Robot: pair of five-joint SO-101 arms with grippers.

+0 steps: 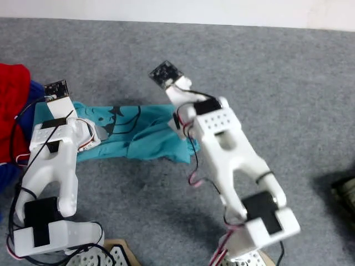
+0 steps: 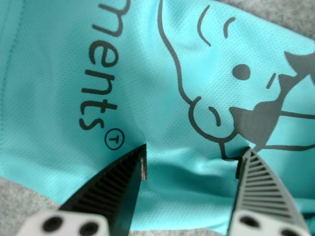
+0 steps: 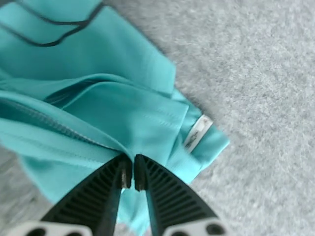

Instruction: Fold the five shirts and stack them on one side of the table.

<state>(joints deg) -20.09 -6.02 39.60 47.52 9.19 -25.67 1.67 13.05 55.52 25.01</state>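
Right wrist view: my right fingers (image 3: 101, 194) pinch shut on a fold of the teal shirt (image 3: 133, 113); left wrist view: my left fingers (image 2: 110, 189) stand wide, tips on its print. Folding looks just begun; next the right must open and grip again. Shirt lies bunched on the surface (image 1: 288, 83), beside a red heap (image 1: 11, 100).

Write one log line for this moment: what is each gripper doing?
left gripper: open above teal shirt print | right gripper: shut on a shirt fold | shirt: bunched
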